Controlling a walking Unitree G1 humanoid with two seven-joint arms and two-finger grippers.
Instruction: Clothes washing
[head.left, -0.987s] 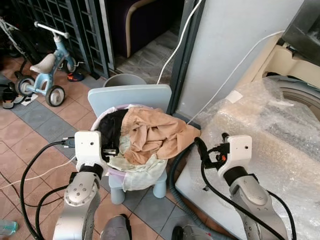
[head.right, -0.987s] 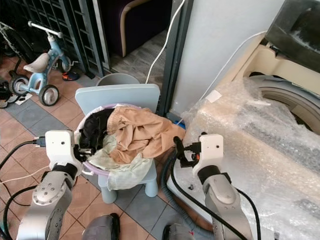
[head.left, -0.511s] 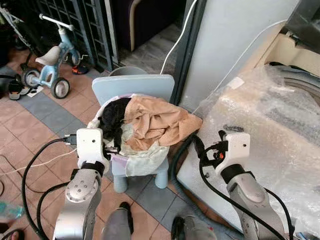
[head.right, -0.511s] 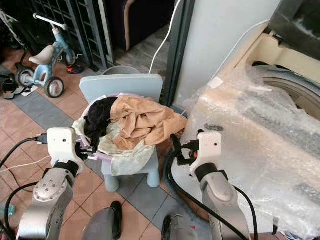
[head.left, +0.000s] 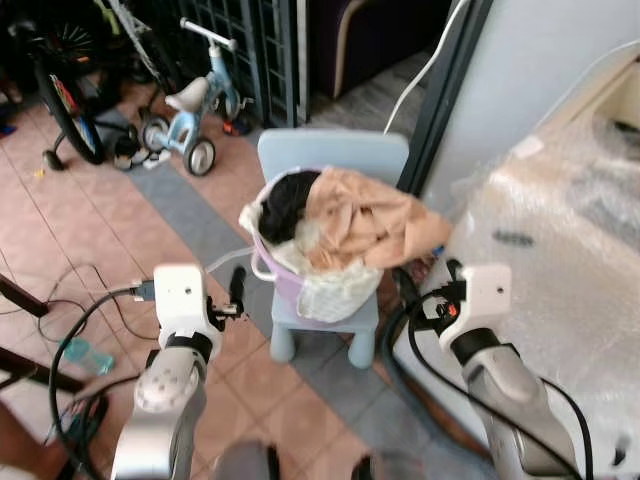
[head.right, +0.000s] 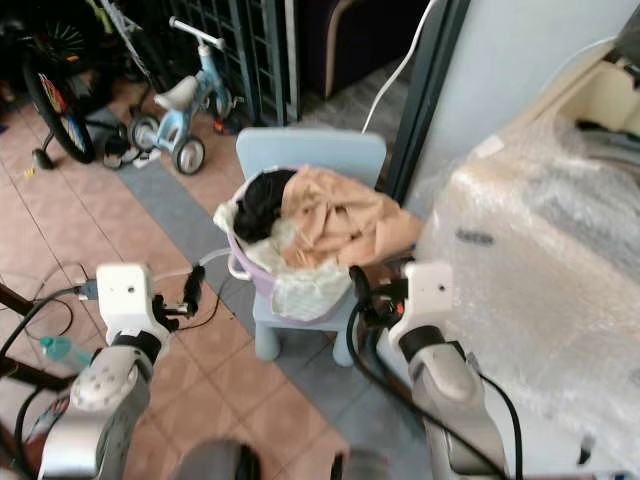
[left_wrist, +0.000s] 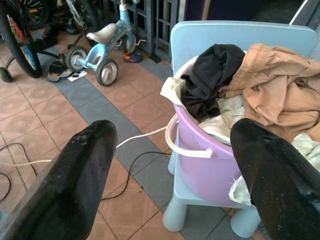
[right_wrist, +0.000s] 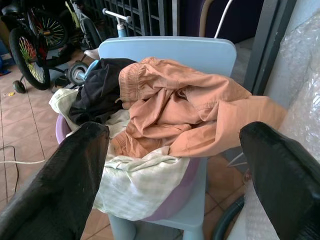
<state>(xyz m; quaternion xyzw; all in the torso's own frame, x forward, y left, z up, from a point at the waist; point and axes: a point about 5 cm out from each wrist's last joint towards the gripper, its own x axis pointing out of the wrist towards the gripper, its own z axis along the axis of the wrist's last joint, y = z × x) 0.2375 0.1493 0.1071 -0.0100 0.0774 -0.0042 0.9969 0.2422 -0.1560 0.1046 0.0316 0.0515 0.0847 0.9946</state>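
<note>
A purple basket (left_wrist: 200, 172) of clothes (head.left: 365, 225) sits on a light blue chair (head.left: 330, 160) at frame centre. The left gripper (left_wrist: 170, 165) and right gripper (right_wrist: 172, 172) are both spread wide, holding nothing, just short of the basket.

Purple bucket (left_wrist: 200, 172); pale blue chair (right_wrist: 170, 50); tan garment (right_wrist: 185, 110), black garment (left_wrist: 210, 75), cream checked cloth (right_wrist: 135, 185); blue tricycle (head.left: 195, 110); terracotta floor (head.left: 90, 230) with grey strip.
</note>
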